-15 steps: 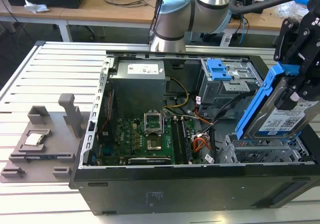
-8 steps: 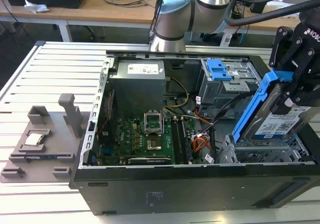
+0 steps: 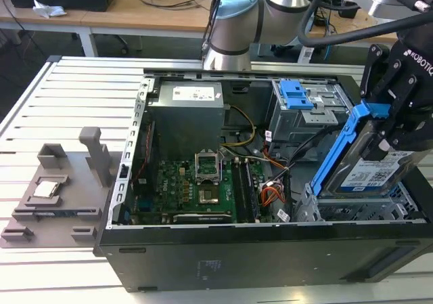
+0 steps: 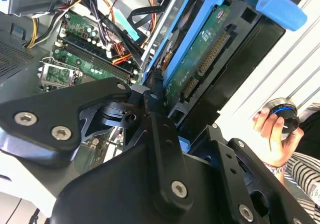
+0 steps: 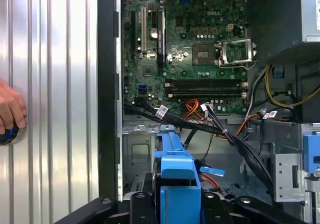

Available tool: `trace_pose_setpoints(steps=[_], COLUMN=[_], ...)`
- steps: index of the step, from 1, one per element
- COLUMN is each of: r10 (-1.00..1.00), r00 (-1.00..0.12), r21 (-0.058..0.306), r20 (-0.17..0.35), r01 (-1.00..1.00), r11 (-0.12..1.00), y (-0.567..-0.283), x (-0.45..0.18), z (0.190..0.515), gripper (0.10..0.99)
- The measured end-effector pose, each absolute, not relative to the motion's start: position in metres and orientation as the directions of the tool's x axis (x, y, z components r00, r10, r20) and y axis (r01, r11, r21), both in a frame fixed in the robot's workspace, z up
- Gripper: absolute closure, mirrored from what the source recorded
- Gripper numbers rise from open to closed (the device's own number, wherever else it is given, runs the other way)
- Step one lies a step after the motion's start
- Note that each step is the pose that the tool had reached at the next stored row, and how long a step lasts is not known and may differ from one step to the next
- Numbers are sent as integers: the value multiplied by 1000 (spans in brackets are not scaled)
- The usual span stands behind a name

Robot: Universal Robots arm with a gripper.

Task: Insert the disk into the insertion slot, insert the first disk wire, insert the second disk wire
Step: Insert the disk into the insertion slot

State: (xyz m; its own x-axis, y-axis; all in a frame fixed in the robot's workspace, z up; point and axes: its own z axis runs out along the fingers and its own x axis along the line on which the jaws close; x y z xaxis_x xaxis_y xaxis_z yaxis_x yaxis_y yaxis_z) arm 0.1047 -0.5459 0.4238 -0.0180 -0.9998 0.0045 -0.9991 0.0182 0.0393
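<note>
Exterior view first: I count one disk (image 3: 379, 172), clamped in the gripper (image 3: 391, 131), which is closed on its upper part. It hangs tilted over the case's (image 3: 237, 256) near corner on the exterior view's right. Its long axis runs on a steep slant. The low end points down at the one silver slot (image 3: 323, 209), the high end points up toward the exterior view's right, and the label faces the camera. Whether the low end touches the slot, I can't tell. One taller bay (image 3: 318, 118) with one blue latch (image 3: 296, 93) stands behind, by the case's far edge. Second wrist view gives me the disk's (image 4: 200, 69) green circuit side, plus one hand (image 4: 270, 129) on a round knob (image 4: 282, 112) outside the case. First wrist view: the disk's (image 5: 175, 166) blue end sits in the grip, with one motherboard (image 5: 190, 49) beyond.
</note>
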Motion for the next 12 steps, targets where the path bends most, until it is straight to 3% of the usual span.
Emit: trace_pose_setpoints(steps=[12], r10=[-1000], r00=[-18], r21=[39], r20=[4], r01=[-999], r11=[18], y=[-546], x=[105], z=[404], gripper=[725])
